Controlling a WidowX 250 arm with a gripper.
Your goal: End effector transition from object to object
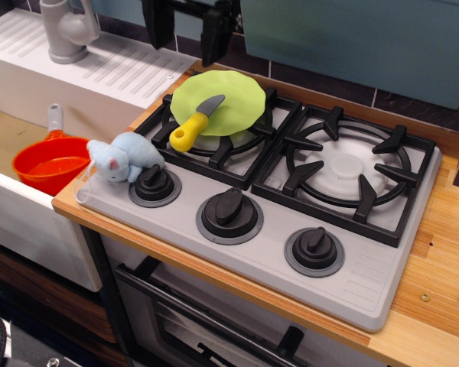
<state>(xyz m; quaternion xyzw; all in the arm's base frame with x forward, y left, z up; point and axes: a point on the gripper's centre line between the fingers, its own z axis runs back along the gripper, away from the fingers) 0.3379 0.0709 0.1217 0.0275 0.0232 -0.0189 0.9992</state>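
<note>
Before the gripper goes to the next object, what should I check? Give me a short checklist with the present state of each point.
1. Gripper is empty: ok, nothing shows between the two fingers.
2. Gripper is clear of the stove: ok, it is raised at the top edge, above the plate.
3. Knife lies stable: ok, flat, blade on the green plate, yellow handle over the grate.
4. Plush toy is free to reach: ok, nothing on top; it lies against the left knob.
5. Right burner is free: ok.
6. Full finger opening: cannot tell, the frame crops the gripper.
</note>
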